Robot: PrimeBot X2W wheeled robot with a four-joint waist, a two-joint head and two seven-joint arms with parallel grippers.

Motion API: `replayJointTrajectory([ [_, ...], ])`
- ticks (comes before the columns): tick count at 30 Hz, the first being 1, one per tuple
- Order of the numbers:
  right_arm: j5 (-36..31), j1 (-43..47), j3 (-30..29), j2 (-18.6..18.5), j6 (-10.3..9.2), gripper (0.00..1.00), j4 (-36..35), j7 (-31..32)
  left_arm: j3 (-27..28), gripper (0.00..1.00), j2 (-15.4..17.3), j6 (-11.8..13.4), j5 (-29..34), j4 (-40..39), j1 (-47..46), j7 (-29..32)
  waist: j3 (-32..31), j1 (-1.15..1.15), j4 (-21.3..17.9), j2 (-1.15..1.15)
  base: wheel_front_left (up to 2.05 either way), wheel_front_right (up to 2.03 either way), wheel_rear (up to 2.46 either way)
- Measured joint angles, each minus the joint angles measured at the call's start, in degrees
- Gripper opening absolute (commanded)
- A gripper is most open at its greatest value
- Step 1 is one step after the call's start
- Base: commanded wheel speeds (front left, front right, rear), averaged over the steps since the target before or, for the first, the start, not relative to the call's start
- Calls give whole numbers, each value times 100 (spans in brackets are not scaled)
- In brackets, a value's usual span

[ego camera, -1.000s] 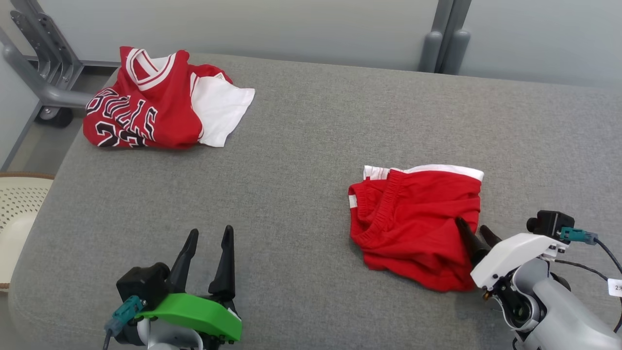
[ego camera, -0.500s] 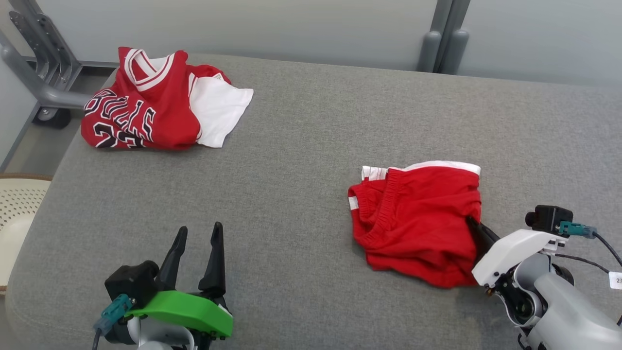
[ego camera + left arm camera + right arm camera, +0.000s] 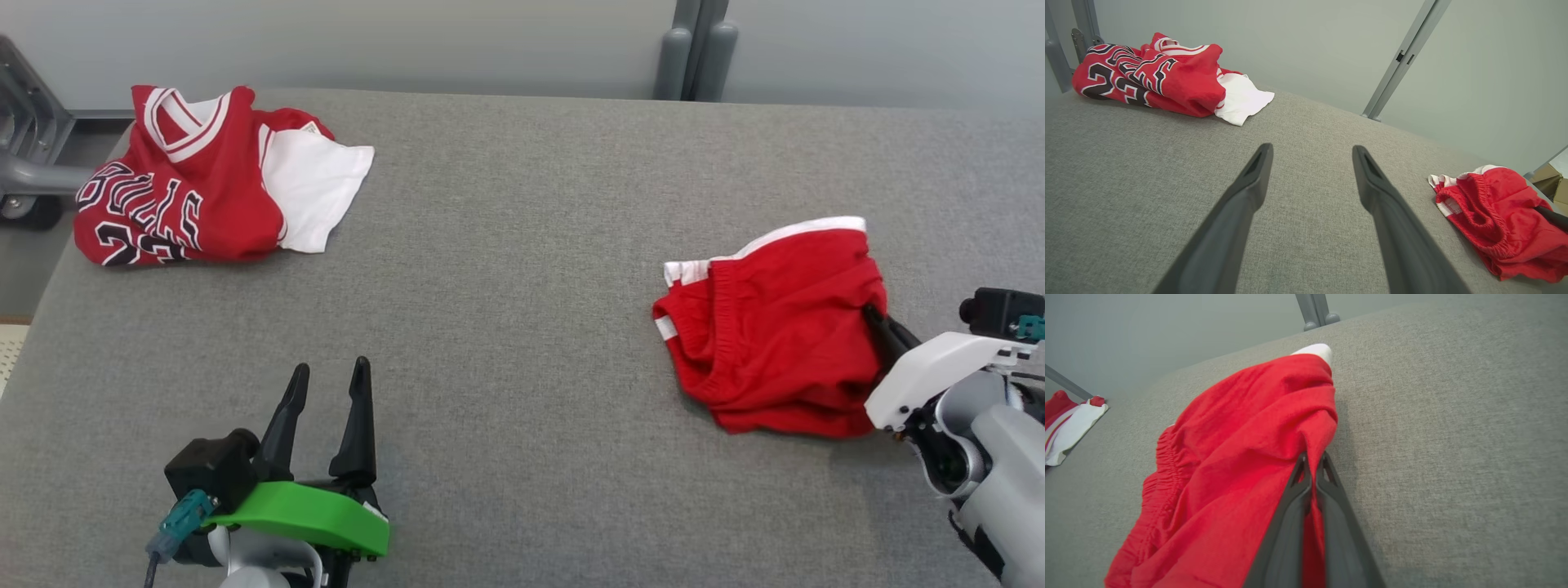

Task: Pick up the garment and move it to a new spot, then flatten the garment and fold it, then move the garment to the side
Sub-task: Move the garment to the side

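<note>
Since 1 s earlier the right hand had gone from fingers apart to pinched shut on the red shorts. The shorts had also shifted rightward, farther from the red jersey. The head cam had swung too, so the whole view slid. The right wrist cam showed both dark fingers pressed together w/ a fold of red cloth btwn them, at the shorts' right edge. The shorts lay crumpled on the right part of the grey padded surface, elastic waistband to the left, white trim along the far edge. The left hand sat at the near left, fingers spread, holding nothing, well apart from both garments. The jersey lay bunched at the far-left corner, its white part on the right.
</note>
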Motion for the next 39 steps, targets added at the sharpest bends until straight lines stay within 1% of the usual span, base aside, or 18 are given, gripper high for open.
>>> replayJointTrajectory([
  [7, -156, -222, -138, -500, -99, 0, 138, 1, -23, 100, 27, 10, 166, -219, -12, 15, 164, 0, -220, 0, 0, 0, 0],
  [13, -272, -489, -253, -937, -188, 0, 248, 2, -48, 100, 221, 11, 357, -488, -70, 114, 395, 0, -361, 0, 0, 0, 0],
  [17, -368, -672, -278, -1170, -202, 0, 305, 2, -90, 100, 224, 12, 442, -686, -237, 185, 578, 0, -436, 0, 0, 0, 0],
  [19, -428, -765, -277, -1236, -204, 0, 335, 2, -90, 100, 234, 12, 470, -770, -305, 238, 670, 0, -471, 0, 0, 0, 0],
  [20, -461, -809, -281, -1255, -245, 0, 345, 2, -98, 100, 234, 12, 471, -825, -314, 266, 716, 0, -488, 0, 0, 0, 0],
  [25, -557, -1055, -300, -1335, -245, 0, 431, 0, -171, 100, 212, 12, 450, -1048, -461, 410, 948, 0, -577, 0, 0, 0, 0],
  [27, -557, -1118, -315, -1383, -257, 0, 479, -1, -185, 100, 215, 12, 452, -1068, -512, 447, 1004, 0, -597, 0, 0, 0, 0],
  [28, -557, -1139, -327, -1403, -293, 0, 502, -11, -180, 100, 224, 12, 452, -1080, -524, 461, 1027, 0, -604, 0, 0, 0, 0],
  [33, -553, -1244, -422, -1460, -304, 0, 612, -26, -168, 100, 300, 18, 474, -1184, -525, 523, 1082, 0, -616, 0, 0, 0, 0],
  [35, -550, -1276, -479, -1523, -369, 0, 662, -40, -154, 100, 328, 19, 502, -1210, -526, 570, 1094, 0, -610, 0, 0, 0, 0],
  [36, -552, -1289, -506, -1614, -405, 0, 748, -41, -142, 100, 333, 19, 511, -1238, -526, 621, 1108, 0, -606, 0, 0, 0, 0],
  [39, -556, -1358, -506, -1697, -441, 0, 833, -41, -130, 100, 346, 19, 530, -1274, -527, 681, 1133, 0, -605, 0, 0, 0, 0],
])
